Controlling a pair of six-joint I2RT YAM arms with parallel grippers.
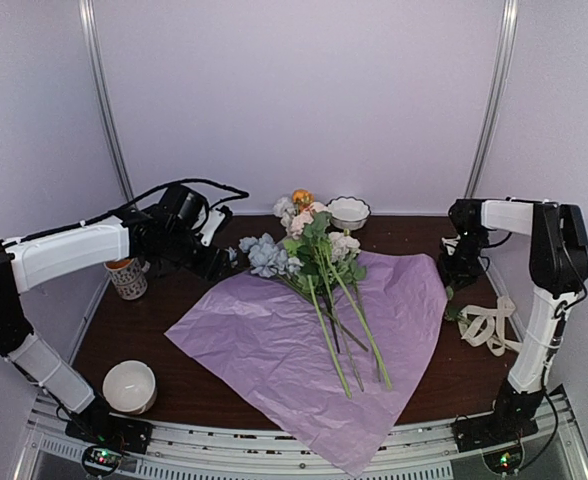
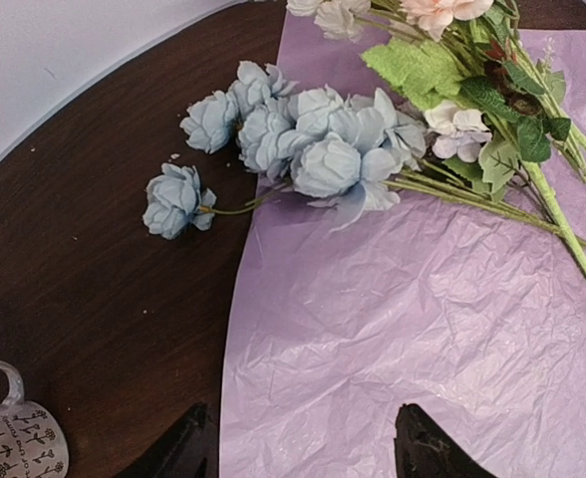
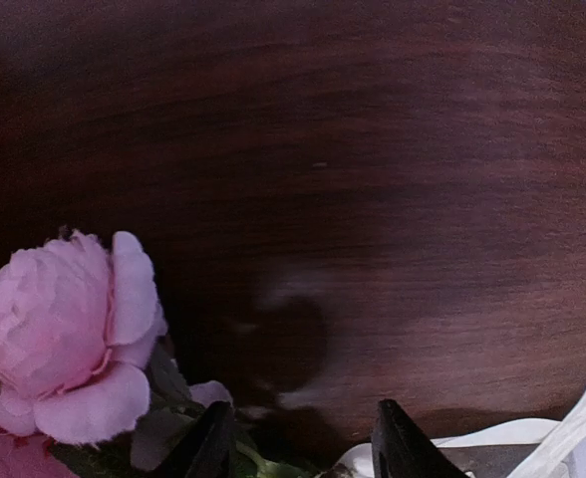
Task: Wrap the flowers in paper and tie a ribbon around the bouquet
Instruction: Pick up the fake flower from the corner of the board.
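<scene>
The flowers lie across the pink-lilac paper, blooms at the far side and stalks pointing toward me. The left wrist view shows their pale blue blooms half on the paper. My left gripper hovers at the paper's left edge, and its jaws are open with nothing between them. My right gripper hangs over the table right of the paper, open. A pink bloom sits beside its left finger, green leaves low between the fingers. The ribbon lies loose at right.
A patterned mug stands at the left, also at the left wrist view's corner. One white bowl sits at the front left, another at the back behind the blooms. The paper's near corner overhangs the table's front edge.
</scene>
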